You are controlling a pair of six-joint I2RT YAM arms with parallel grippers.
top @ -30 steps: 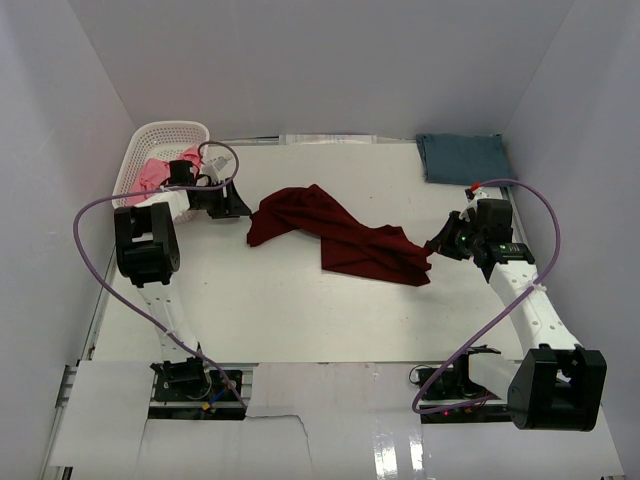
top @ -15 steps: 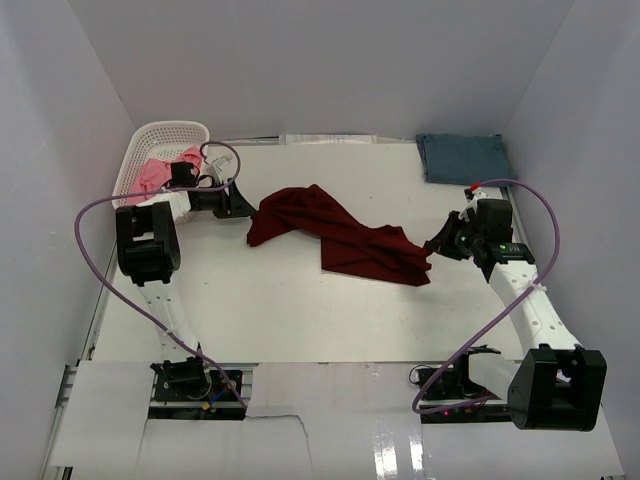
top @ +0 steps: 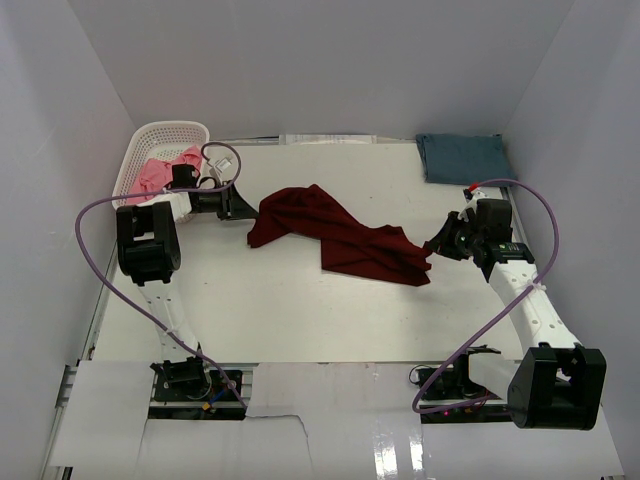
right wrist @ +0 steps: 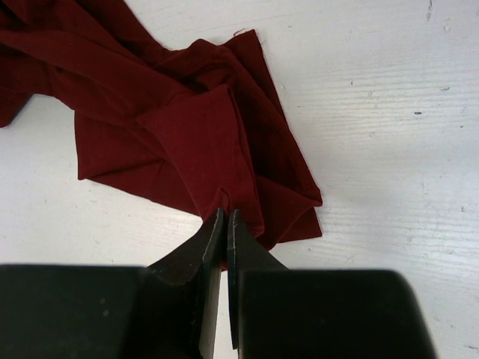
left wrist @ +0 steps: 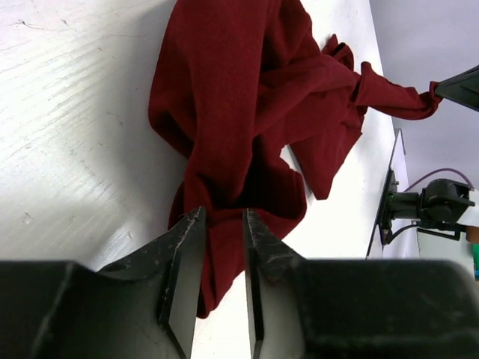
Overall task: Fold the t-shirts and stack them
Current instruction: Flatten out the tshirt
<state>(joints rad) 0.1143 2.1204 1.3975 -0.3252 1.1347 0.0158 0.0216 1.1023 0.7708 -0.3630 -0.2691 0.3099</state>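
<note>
Maroon t-shirt (top: 340,235) lay crumpled across the middle of the table (top: 300,310), soft matte cloth in twisted ridges, not yet folded. Your right gripper (right wrist: 224,217) was clamped on its right corner. Your left gripper (left wrist: 222,217) straddled a left fold, grip uncertain. The slate-blue t-shirt (top: 462,157) sat flat and squared, far right. The pink t-shirt (top: 160,172) was bunched in the white lattice basket (top: 170,130), far left. Most of your work remained.

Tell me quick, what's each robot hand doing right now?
Left hand: straddling an edge of the maroon shirt; cannot tell if it is gripping.
Right hand: closed, pinching a corner of the maroon shirt.
</note>
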